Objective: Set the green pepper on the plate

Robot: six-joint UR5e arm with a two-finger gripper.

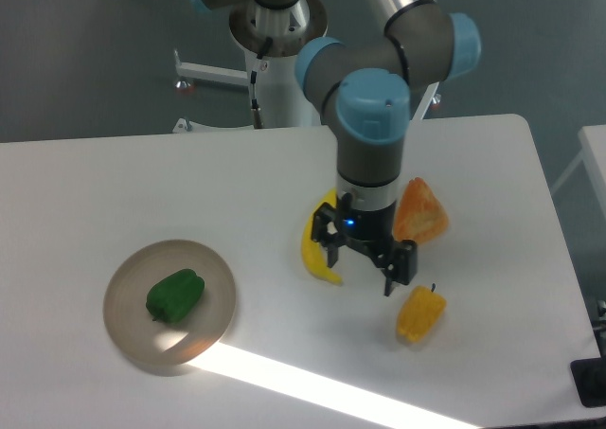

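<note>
— What is seen on the white table (142, 178)?
— A banana (313, 249) is laid near the centre; an orange wedge-shaped fruit (423, 210) is set at its three o'clock.
— And below those?
— A yellow pepper (420, 314) is found at six o'clock from the wedge. A bright strip of light (312, 384) is cast across the near edge.
</note>
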